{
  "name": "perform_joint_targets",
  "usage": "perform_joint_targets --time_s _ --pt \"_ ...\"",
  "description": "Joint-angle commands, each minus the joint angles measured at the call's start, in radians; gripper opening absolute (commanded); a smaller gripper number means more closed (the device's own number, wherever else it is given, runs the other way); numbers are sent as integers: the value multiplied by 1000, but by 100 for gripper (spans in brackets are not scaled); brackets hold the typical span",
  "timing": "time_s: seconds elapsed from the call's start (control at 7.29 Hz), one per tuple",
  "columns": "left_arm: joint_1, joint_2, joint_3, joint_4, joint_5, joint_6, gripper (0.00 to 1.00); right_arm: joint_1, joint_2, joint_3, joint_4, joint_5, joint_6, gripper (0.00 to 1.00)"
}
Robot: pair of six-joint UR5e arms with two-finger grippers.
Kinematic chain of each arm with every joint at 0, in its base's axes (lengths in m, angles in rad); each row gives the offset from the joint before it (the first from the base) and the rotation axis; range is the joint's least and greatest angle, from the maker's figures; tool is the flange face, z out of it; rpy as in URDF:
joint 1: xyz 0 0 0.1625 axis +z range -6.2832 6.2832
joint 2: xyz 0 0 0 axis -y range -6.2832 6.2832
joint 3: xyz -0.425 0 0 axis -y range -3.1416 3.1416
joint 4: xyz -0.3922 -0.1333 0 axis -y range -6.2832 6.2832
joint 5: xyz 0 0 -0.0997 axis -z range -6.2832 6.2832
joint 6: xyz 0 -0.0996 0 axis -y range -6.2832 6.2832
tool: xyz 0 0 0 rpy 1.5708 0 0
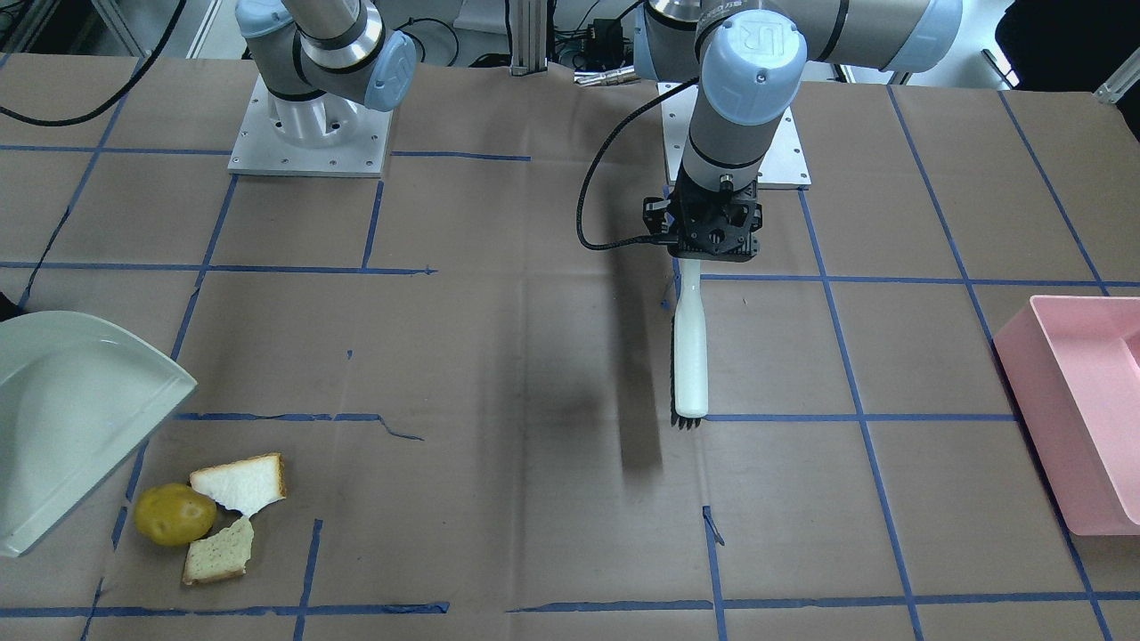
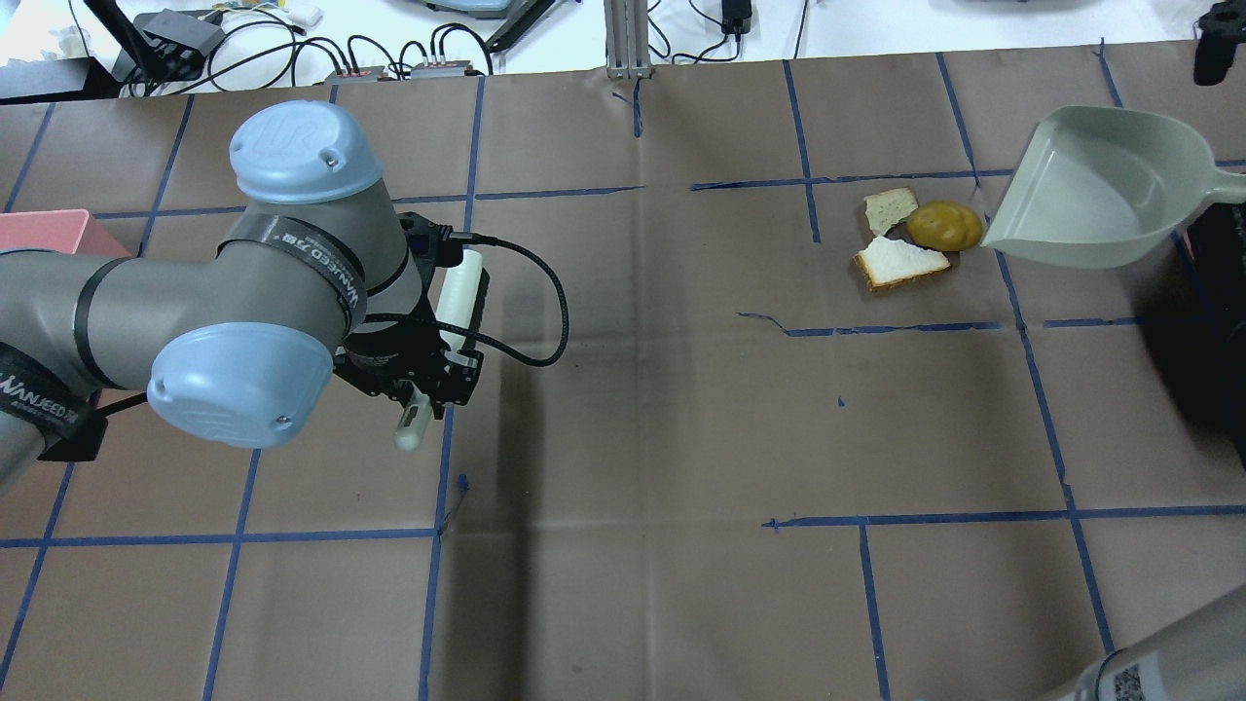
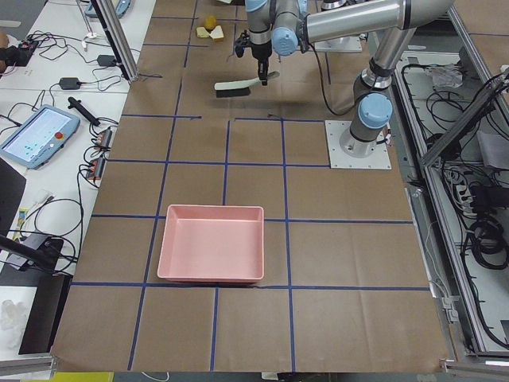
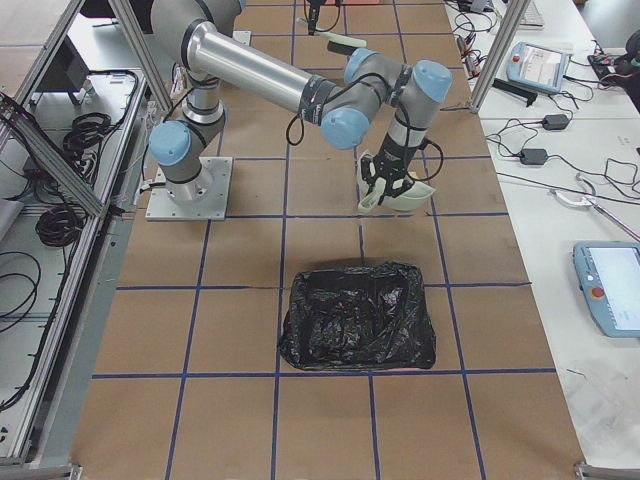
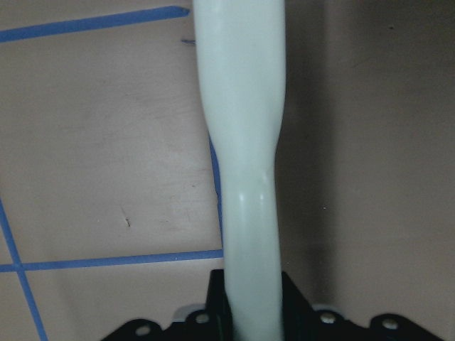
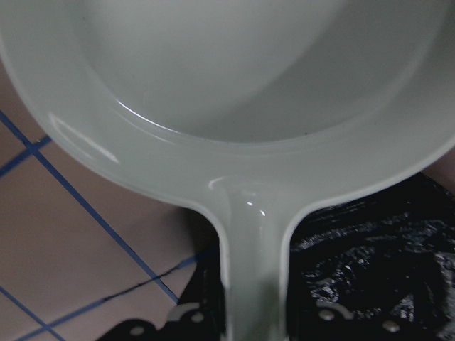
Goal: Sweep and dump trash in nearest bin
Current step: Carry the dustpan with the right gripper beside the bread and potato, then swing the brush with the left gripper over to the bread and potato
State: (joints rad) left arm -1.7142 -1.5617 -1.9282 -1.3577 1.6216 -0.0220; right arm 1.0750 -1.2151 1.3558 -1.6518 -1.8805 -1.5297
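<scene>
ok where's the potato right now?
Overhead view, far right: the potato sits between the two bread pieces and the lip of the dustpan.

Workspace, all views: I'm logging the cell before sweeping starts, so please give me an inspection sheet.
Surface: table covered in brown paper, with a blue tape grid.
Job's things: potato, larger bread piece and smaller bread piece lie bunched together near the mouth of the dustpan. The brush is far from them. The pink bin is at the left end and the black-bagged bin at the right end.
Clutter: nothing seen.
Grippers: left gripper is shut on the brush handle; right gripper is shut on the dustpan handle.
Cables: a black cable loops off the left wrist.
Surroundings: benches with loose wiring and a teach pendant.
</scene>
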Motion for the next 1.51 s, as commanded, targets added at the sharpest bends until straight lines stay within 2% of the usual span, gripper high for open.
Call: perform_joint_targets --time_s 0.0,0.14,0.27,0.41,0.55,0.69,1.23,1.37 --pt "-94 -67 12 124 -2 -4 0 -53 54 2 -203 -38 -241 1" --pt "-151 -111 12 234 -2 -30 0 -53 69 2 -236 -35 -315 1" --pt "-198 -159 24 270 -3 -91 0 -53 68 2 -240 -32 -386 1" --pt "-235 -214 87 272 -5 -117 0 -46 75 21 -299 -26 -448 1" --pt "-289 -286 180 269 -5 -122 0 -46 86 85 -444 -25 -519 1" --pt "-353 -366 281 261 -2 -165 0 -44 86 129 -516 -22 -521 0" --pt "-493 -674 685 166 11 -300 0 -17 137 138 -528 7 -489 0" --pt "-511 -751 803 105 11 -330 0 -17 163 135 -560 15 -494 0"
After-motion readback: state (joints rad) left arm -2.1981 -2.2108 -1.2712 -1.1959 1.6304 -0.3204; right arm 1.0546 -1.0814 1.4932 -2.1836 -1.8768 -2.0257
